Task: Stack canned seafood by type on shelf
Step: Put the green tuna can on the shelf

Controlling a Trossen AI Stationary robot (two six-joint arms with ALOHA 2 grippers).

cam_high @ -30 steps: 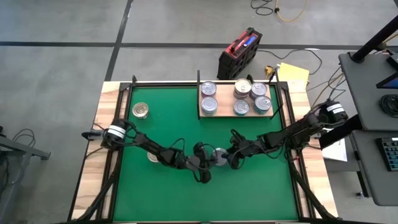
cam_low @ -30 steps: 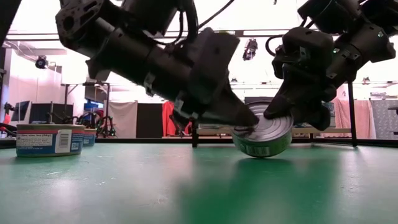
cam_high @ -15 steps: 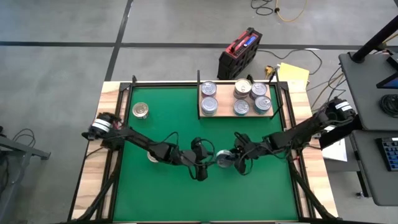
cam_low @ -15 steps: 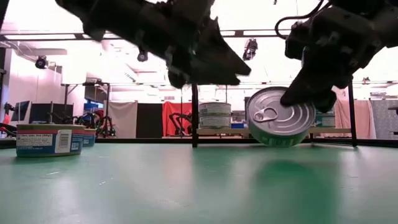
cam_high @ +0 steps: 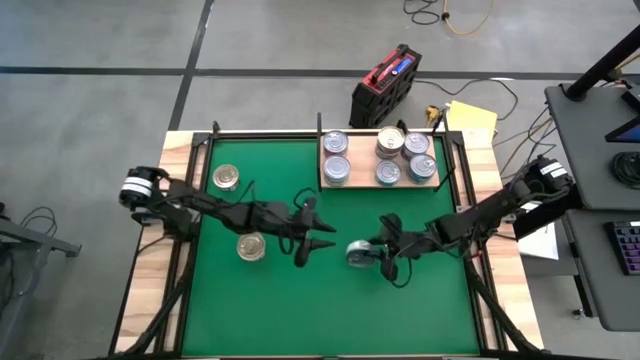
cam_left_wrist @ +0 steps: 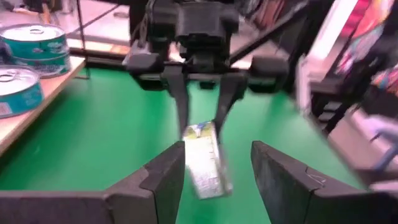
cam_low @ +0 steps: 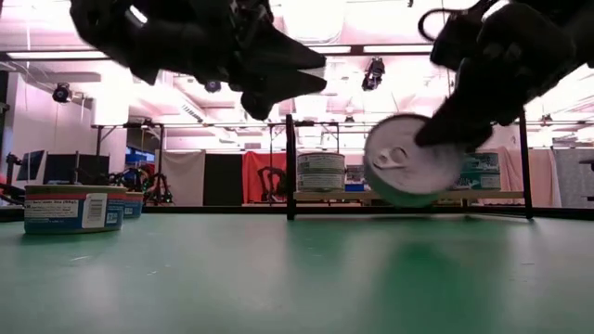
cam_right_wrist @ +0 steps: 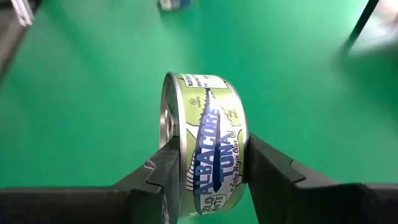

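My right gripper (cam_right_wrist: 211, 186) is shut on a tuna can (cam_right_wrist: 208, 140) with a silvery lid and a blue-and-pale label, and holds it above the middle of the green mat (cam_high: 360, 252). My left gripper (cam_high: 320, 232) hovers open a little to the can's left, with nothing between its fingers (cam_left_wrist: 217, 171). The shelf (cam_high: 432, 184), a pale wooden board at the mat's far edge, carries several cans (cam_high: 337, 168); at least two pairs are stacked (cam_high: 390, 143). Two more cans (cam_high: 227, 178) (cam_high: 250, 246) stand on the mat at the left. My right gripper pinches the can between its two fingers, one on the lid (cam_right_wrist: 168, 140) and the other on the opposite flat face, which is hidden. The fingers come slanting down from the table's right. The can stands on edge, its lid toward the near-left, clear of the mat (cam_low: 411, 160).
The mat's edges carry a black frame with upright posts (cam_low: 290, 167). A red-and-black case (cam_high: 385, 82) and yellow paper (cam_high: 470, 120) lie beyond the far edge. Open mat spreads in front of both grippers (cam_high: 330, 310).
My left gripper has opened and gone up and back toward the table's far left. My right gripper has rolled and risen slightly, which turned the can from tilted and close to the mat onto its edge, lifted clear.
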